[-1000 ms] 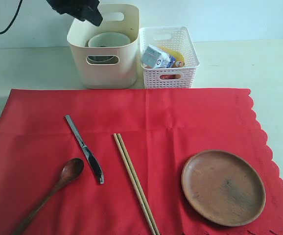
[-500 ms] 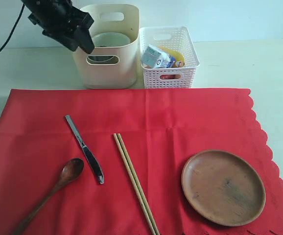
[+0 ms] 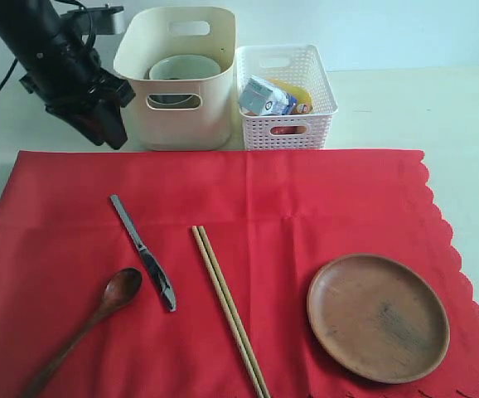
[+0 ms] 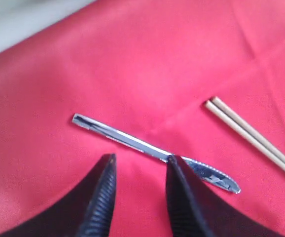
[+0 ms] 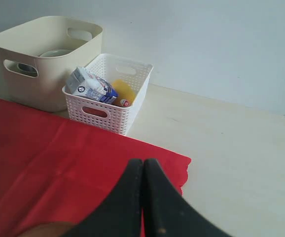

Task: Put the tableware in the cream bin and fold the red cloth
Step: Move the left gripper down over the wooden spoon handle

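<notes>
Left gripper (image 3: 109, 135) hangs over the far-left corner of the big red cloth with the scalloped right edge (image 3: 322, 195), just left of the tall cream plastic bin (image 3: 177, 112). From the wrist view its jaws sit apart with nothing between them, aimed down at the metal knife (image 4: 147, 145).

Right gripper (image 5: 143, 164) is pressed fully together, holding nothing, over the right part of the cloth.

The cloth lies spread flat on the pale tabletop (image 3: 413, 108), long side running left to right, with faint creases in it.

The knife lies diagonally left of centre. Its slim handle points far-left and the serrated blade points near-right.

The dark wooden spoon (image 3: 86, 330) is just near-left of the knife, with its bowl towards the knife's blade end and its handle running off near-left.

The pair of wooden chopsticks (image 3: 229, 311) lie side by side, touching, just right of the knife. They run from the middle of the cloth towards the near edge, leaning slightly right.

The round brown wooden plate (image 3: 378, 317) sits right way up in the near-right corner.

The white ceramic bowl (image 3: 183, 65) is already inside the cream bin.

Right next to the bin is a white lattice plastic basket (image 3: 285, 128) with a small blue-and-white carton (image 3: 264, 95) and something yellow-orange. The carton has blue print, but it's too small to read.
</notes>
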You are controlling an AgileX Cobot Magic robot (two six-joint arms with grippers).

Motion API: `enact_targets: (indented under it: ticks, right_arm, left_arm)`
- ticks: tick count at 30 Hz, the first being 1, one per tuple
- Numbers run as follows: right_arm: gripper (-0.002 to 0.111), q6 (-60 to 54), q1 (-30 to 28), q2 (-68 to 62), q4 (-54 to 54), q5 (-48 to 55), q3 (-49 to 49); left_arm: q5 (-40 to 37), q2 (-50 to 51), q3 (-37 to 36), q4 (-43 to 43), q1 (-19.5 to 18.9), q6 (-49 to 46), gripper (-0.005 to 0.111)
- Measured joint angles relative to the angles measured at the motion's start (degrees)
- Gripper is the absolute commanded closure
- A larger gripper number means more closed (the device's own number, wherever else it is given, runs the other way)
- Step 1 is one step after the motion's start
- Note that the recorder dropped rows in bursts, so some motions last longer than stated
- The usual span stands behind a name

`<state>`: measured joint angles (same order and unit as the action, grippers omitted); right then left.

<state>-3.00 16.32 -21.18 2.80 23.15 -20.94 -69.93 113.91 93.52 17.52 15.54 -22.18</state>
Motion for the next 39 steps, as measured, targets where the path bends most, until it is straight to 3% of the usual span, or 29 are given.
enact_targets:
  ticks: [9, 31, 39]
  right_arm:
    - [0.108, 0.0, 0.0, 0.0, 0.0, 0.0, 0.0]
    - [0.108, 0.0, 0.0, 0.0, 0.0, 0.0, 0.0]
    - [0.108, 0.0, 0.0, 0.0, 0.0, 0.0, 0.0]
  left_arm:
    - [0.4, -6.5, -10.5, -1.5, 0.0, 0.0, 0.072]
    - [11.1, -21.4, -35.6, -2.1, 0.0, -1.1, 0.072]
    - [12.8, -25.3, -43.7, 3.3, 0.1, -5.1, 0.072]
